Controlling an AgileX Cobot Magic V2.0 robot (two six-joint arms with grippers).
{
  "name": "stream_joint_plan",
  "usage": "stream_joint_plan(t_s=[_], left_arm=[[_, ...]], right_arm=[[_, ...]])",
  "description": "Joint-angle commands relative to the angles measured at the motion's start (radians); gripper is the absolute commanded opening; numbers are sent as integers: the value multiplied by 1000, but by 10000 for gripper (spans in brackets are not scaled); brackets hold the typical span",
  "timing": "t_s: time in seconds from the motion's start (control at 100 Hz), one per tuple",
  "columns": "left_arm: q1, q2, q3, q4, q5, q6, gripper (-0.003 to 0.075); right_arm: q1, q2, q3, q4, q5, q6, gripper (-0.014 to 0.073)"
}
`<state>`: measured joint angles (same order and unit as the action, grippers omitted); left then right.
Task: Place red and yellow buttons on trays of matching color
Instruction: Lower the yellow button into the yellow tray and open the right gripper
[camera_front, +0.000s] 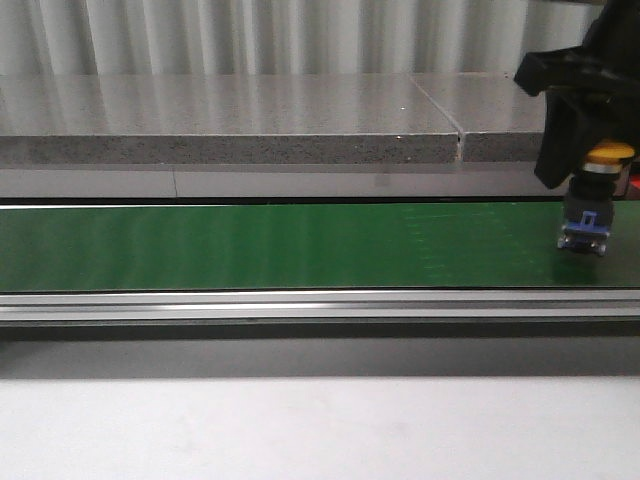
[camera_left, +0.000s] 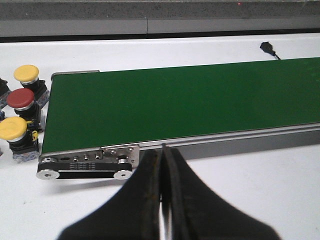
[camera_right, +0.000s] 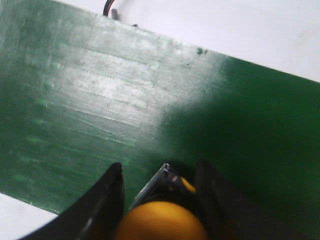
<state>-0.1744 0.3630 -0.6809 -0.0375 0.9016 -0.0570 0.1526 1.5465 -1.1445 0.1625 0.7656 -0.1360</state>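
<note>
Behind the white table (camera_front: 320, 430) we see a grey stone ledge (camera_front: 230, 125) and a pale corrugated wall; a long green conveyor belt (camera_front: 280, 245) runs across the scene between them.

At the far right of the front view, our right end effector (camera_front: 590, 200) is clamped on a yellow button (camera_front: 609, 155), its black fingers (camera_right: 102, 205) pressed to either side of the yellow cap. The button hangs upright below the end effector, and its blue-grey base (camera_front: 584, 230) sits at or just above the belt surface; we cannot tell whether it touches. In the right wrist view the yellow cap (camera_right: 160, 222) fills the space between the fingers, with green belt beyond it.

Our left end effector (camera_left: 164, 200) has its fingers pressed together with nothing between them, over bare table just beside the belt's near rail. Well ahead of it and off to one side, past the belt's roller end, stand three more buttons in a cluster: a yellow one (camera_left: 26, 74), a red one (camera_left: 20, 98) and another yellow one (camera_left: 12, 128).
</note>
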Motion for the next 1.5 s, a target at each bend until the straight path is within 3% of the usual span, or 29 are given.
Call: stream_joint_plan(t_s=[0.0,0.13,0.8,1.49], left_arm=[[-8,10,-24,-11,-67,-3,-20],[-8,10,-24,-11,-67,-3,-20],[-8,10,-24,-11,-67,-3,-20],[-8,10,-24,-11,-67,-3,-20]], right_arm=[[-31,-78,-20,-31,-33,84,184],[-97,-124,-14,-64,-32,157,184],[-565,-195,102,-85,-63,233,184],[-663,12,115,-96,-289,287,184]])
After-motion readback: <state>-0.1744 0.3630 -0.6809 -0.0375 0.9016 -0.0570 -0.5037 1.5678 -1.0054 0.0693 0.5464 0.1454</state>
